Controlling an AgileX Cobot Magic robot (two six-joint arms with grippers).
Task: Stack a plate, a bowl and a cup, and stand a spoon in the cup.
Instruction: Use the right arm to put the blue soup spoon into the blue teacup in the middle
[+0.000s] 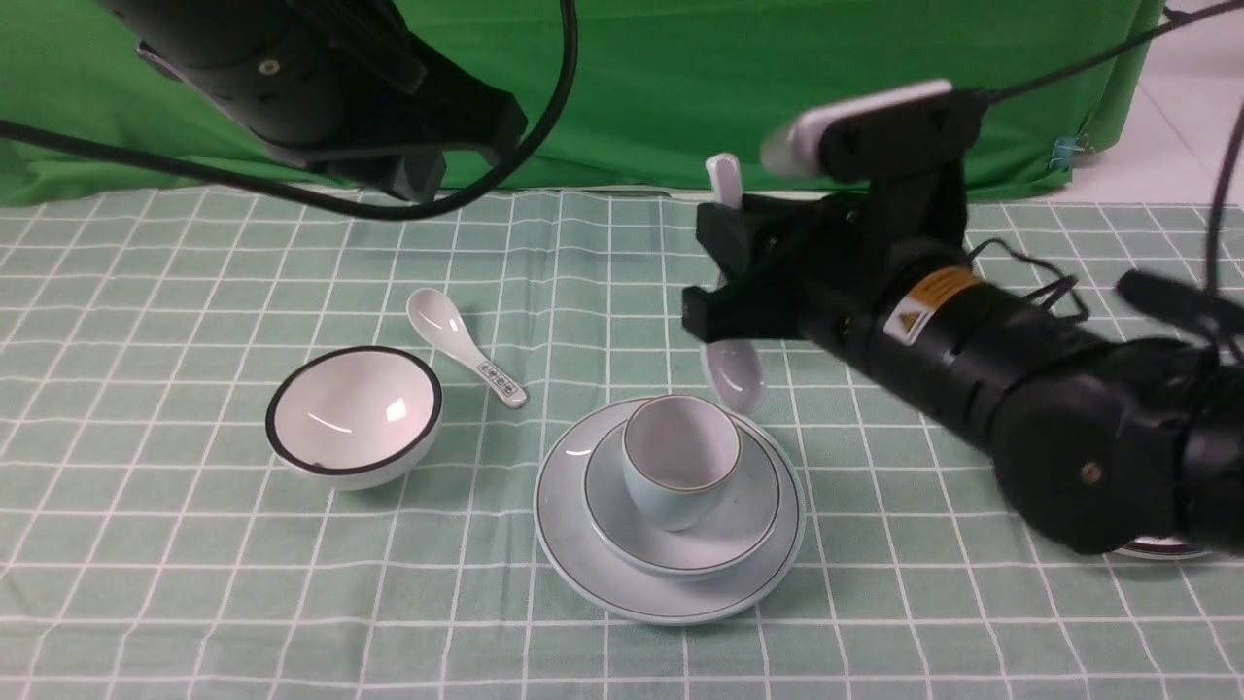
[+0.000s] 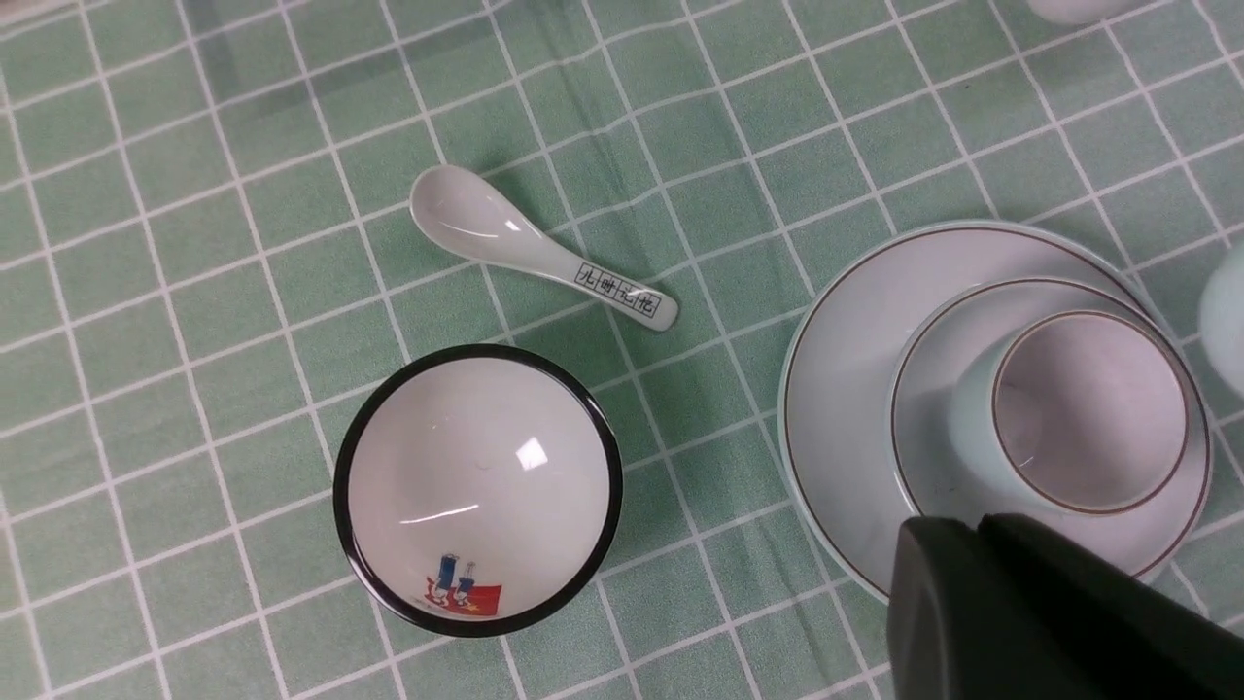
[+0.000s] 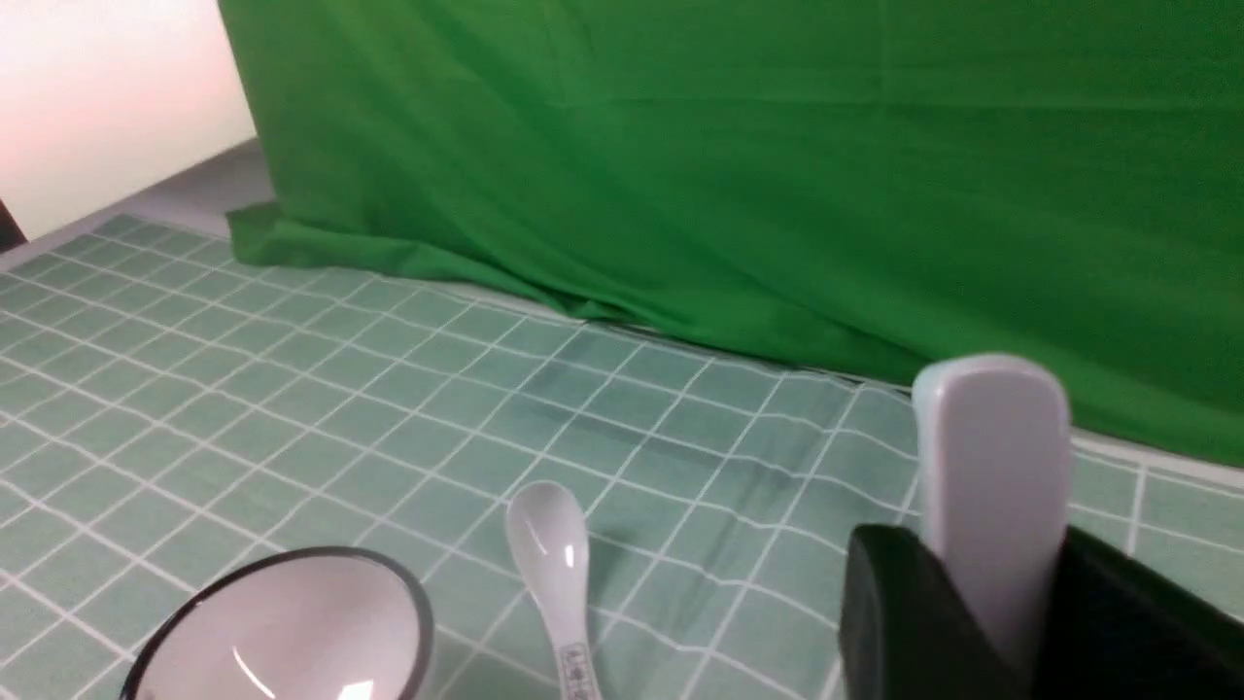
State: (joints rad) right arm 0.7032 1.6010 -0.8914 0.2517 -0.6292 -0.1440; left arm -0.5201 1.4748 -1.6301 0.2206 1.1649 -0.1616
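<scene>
The pale blue-green plate (image 1: 583,544) lies on the checked cloth with the matching bowl (image 1: 753,510) on it and the cup (image 1: 675,457) standing in the bowl. My right gripper (image 1: 719,277) is shut on the handle of the plain white spoon (image 1: 736,374). The spoon hangs upright, scoop end down, just behind and above the cup's far right rim. In the right wrist view the spoon's handle (image 3: 991,467) sticks up between the fingers of the right gripper (image 3: 991,603). My left gripper (image 2: 972,530) is shut and empty, held high to the left of the plate.
A white bowl with a black rim (image 1: 355,413) stands to the left of the stack. A white spoon with a printed handle (image 1: 466,350) lies behind it. Part of a black-rimmed plate (image 1: 1161,549) shows under my right arm. A green backdrop closes the far side.
</scene>
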